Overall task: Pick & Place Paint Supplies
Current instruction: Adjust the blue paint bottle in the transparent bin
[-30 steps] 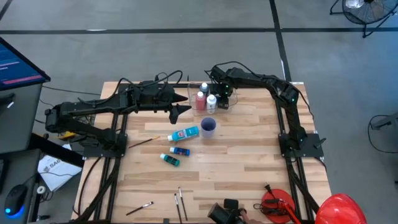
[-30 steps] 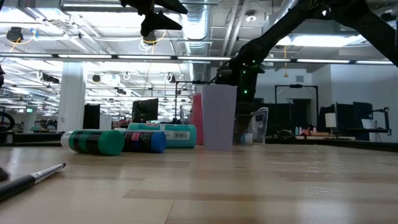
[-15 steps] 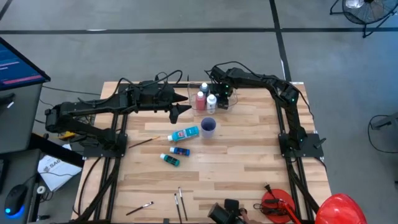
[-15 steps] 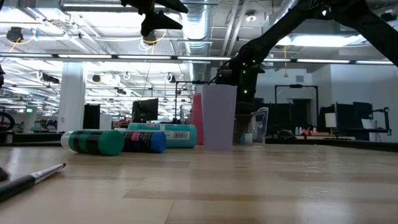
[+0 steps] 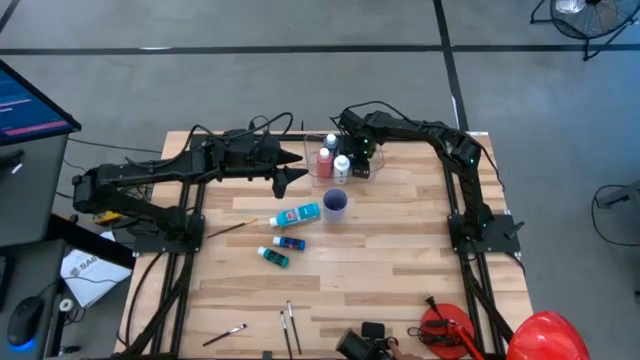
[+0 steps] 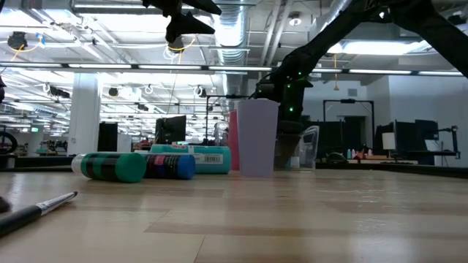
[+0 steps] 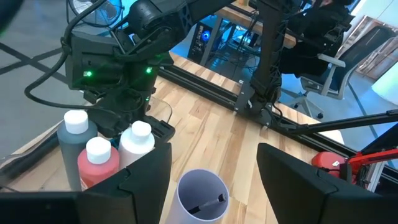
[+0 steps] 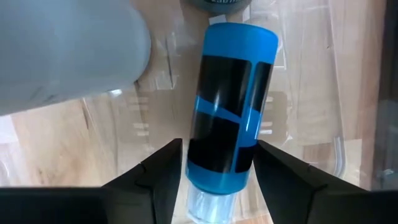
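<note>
My right gripper reaches down into the clear tub at the table's far middle and is shut on a blue bottle with a black label. A red, a white and a dark teal bottle stand upright in the tub. My left gripper hangs open and empty high up, to the left of the small purple cup, which holds a brush. A larger light blue bottle, a blue tube and a teal tube lie on their sides on the table. My right gripper pinches the blue bottle between its two fingers at the bottle's cap end. The fingers come from above, pointing down into the tub. The bottle points away below them, base toward the tub's floor; whether the base rests there I cannot tell.
A thin brush lies left of the light blue bottle. More brushes lie near the table's front edge, and red tools at the front right. The middle of the right half of the tabletop is bare wood.
My right gripper is still down in the tub and has barely moved. The tub's wall has shifted slightly to the right in the low view.
</note>
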`<state>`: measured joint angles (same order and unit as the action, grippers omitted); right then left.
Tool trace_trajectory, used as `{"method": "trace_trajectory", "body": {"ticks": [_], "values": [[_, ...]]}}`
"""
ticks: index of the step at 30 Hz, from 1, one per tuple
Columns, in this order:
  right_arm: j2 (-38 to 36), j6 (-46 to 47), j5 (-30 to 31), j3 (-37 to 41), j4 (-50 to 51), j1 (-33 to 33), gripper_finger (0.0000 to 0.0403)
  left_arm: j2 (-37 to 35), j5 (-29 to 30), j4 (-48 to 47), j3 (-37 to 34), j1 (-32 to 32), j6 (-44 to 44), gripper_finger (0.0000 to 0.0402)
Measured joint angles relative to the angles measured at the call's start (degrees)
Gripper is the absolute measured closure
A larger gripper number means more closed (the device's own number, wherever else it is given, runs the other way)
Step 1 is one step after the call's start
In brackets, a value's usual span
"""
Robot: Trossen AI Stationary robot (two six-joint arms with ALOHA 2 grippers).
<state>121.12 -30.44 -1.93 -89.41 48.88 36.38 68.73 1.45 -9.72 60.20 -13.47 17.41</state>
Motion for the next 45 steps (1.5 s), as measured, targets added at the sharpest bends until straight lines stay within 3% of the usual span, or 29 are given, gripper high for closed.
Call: {"method": "trace_trajectory", "body": {"ticks": [13,25,34,45], "values": [[1.26,0.07,0.2,-0.11,-0.71,-0.27,0.026,0.0,0.0,-0.11,0.0,0.0,0.96,0.0172],[3.12,1.34,0.8,-1.84,0.35,-0.45,0.0244,0.0,-0.37,-0.2,0.0,0.0,1.07,0.0172],[3.16,3.32,0.91,-2.32,0.42,-0.07,0.0292,0.0,-0.39,-0.17,0.0,0.02,1.07,0.0172],[3.31,5.04,1.81,-4.13,2.91,0.04,0.0283,0.0,-0.42,-0.06,0.0,0.02,1.08,0.0172]]}}
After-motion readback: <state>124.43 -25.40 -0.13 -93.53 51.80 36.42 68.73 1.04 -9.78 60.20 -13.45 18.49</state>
